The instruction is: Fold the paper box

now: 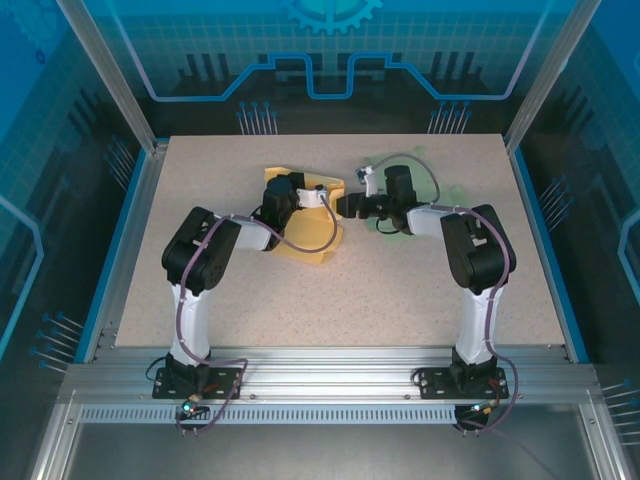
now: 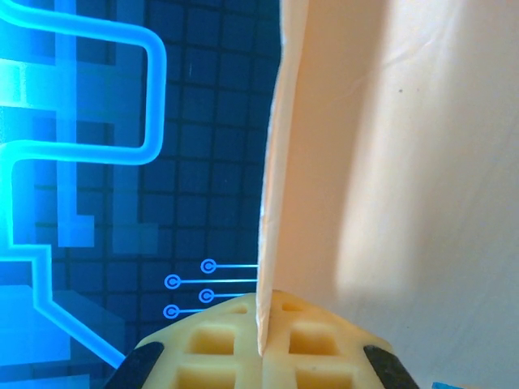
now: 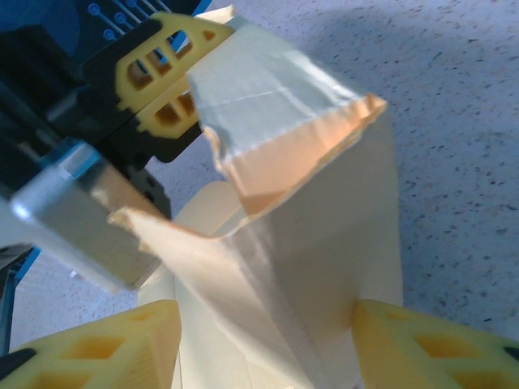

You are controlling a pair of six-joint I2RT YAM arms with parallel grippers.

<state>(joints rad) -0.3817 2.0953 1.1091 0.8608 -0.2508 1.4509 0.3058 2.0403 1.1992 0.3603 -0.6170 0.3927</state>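
Paper box (image 1: 312, 248) held by the left gripper only, mid-table.
The left gripper (image 2: 263, 324) is clamped together on the thin edge of one upright panel, which rises straight out from its fingertips. The right gripper (image 3: 263, 340) has its fingers (image 3: 97, 344) apart, a creased flap standing between them above the table (image 1: 400, 300).

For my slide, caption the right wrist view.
Right tool straddles the half-folded yellow paper box while the left tool pinches its upper edge.
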